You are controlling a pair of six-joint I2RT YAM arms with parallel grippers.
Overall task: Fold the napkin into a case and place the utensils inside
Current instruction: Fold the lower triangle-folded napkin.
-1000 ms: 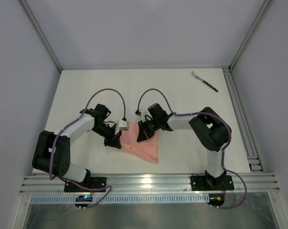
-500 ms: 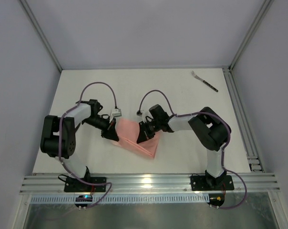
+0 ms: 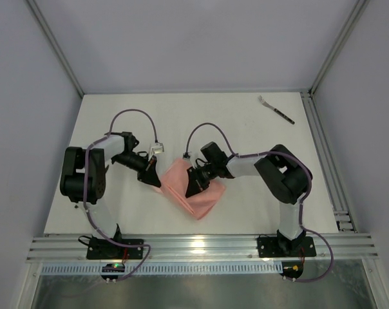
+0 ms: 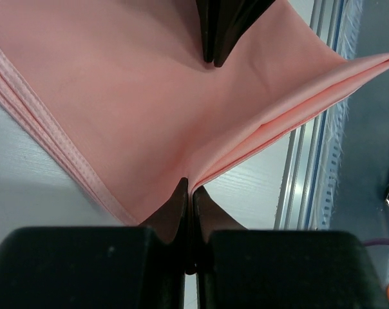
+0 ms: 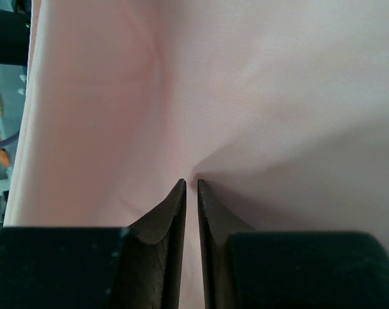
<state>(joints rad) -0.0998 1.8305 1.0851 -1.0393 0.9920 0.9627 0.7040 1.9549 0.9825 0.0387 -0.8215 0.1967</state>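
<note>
The salmon-pink napkin (image 3: pixel 194 190) lies folded and partly lifted in the middle of the table, between my two grippers. My left gripper (image 3: pixel 154 181) is shut on the napkin's left corner; the left wrist view shows the cloth (image 4: pixel 149 96) pinched at my fingertips (image 4: pixel 188 188). My right gripper (image 3: pixel 193 189) is barely open, its fingertips resting on the napkin's middle; the cloth (image 5: pixel 259 84) fills the right wrist view and puckers at my fingertips (image 5: pixel 189 184). The fork (image 3: pixel 275 109) lies at the far right of the table, far from both grippers.
A metal rail (image 3: pixel 326 154) runs along the table's right edge and an aluminium rail (image 3: pixel 194 244) along the near edge. Grey walls enclose the left, far and right sides.
My left gripper has moved slightly away, pulling the napkin's left corner with it. The napkin has turned on the table. The right gripper stayed nearly in place.
</note>
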